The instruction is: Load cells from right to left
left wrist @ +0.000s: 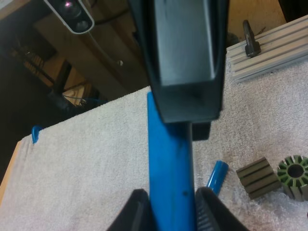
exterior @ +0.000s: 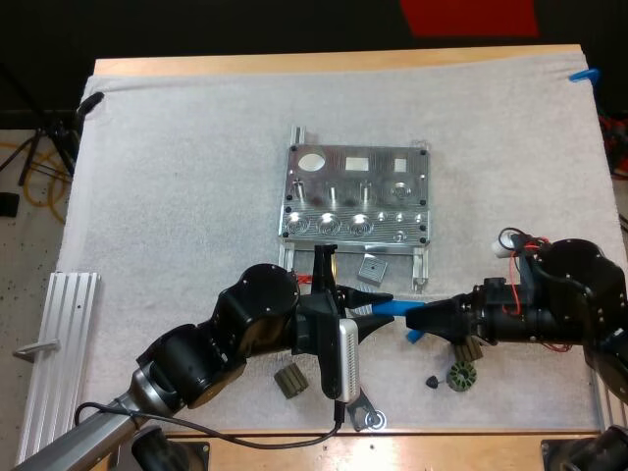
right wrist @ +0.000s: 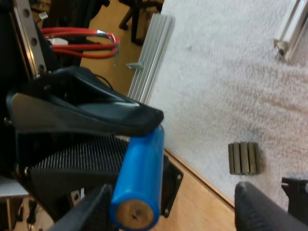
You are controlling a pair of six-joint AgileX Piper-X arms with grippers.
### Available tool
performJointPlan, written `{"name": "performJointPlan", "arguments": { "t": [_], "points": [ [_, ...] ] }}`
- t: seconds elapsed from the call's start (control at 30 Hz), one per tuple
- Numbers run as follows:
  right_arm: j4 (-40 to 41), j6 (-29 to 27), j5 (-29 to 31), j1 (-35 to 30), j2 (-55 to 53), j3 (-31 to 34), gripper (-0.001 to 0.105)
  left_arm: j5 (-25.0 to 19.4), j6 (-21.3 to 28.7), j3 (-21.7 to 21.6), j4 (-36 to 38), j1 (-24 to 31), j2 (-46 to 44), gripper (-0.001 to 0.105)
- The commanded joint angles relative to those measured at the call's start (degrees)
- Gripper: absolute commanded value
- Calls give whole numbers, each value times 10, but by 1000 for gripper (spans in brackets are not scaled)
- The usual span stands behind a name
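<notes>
High view: the left arm reaches in from the near left with its elbow bent. The left hand (exterior: pixel 381 307) points right over the near middle of the mat (exterior: pixel 177 177). The right arm comes in low from the right, and the right hand (exterior: pixel 417 319) points left, so the two hands meet tip to tip.

The left hand pinches a blue cylinder (exterior: pixel 397 310), held roughly level between the two hands. In the left wrist view its fingers press on the cylinder from both sides. The right hand's fingers are spread wide, with the cylinder's free end between them, close to one finger.

The white mat covers a wooden surface (exterior: pixel 294 65), with speckled floor (exterior: pixel 25 265) to the left. An aluminium rail (exterior: pixel 59 343) lies at the mat's near left edge. The metal fixture (exterior: pixel 355 194) sits mid-mat, just beyond the hands.

There are two cylinders: the held one and a second blue cylinder (left wrist: pixel 216 175) lying on the mat below the hands. There are two ribbed dark blocks (exterior: pixel 289 381), one by the left arm and one beside the single slotted ring (exterior: pixel 461 376) under the right arm. One grey square piece (exterior: pixel 371 267) lies just near of the fixture.
</notes>
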Motion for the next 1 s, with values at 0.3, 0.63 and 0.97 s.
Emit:
{"name": "performJointPlan", "arguments": {
  "t": [0.3,0.63,0.97],
  "points": [
    [-55,42,-7,3,17,0,55,10,-8,-4,-6,-3,-2,0],
    [-66,44,-32,3,34,0,34,10,-8,-4,-6,-3,-2,0],
    [-66,24,-31,3,34,0,9,10,-8,-4,-6,-3,-2,0]
  ]
}}
